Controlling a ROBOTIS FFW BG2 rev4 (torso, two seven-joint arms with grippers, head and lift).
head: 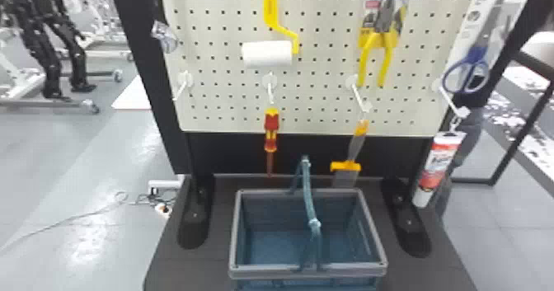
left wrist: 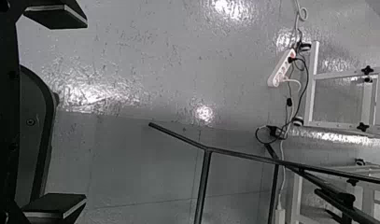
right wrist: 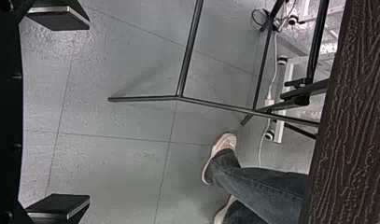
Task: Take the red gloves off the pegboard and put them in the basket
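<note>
Light glares off the grey floor [left wrist: 131, 163] under a dark metal frame [left wrist: 203, 182]

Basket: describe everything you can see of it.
The basket looks like plastic, rectangular and open-topped, with a grey rim and blue walls and floor. Its blue handle is raised, arching from back rim to front, with pale fittings near its bends. It stands upright on the dark base, before the pegboard. No gloves lie inside; neither gripper touches it.
</note>
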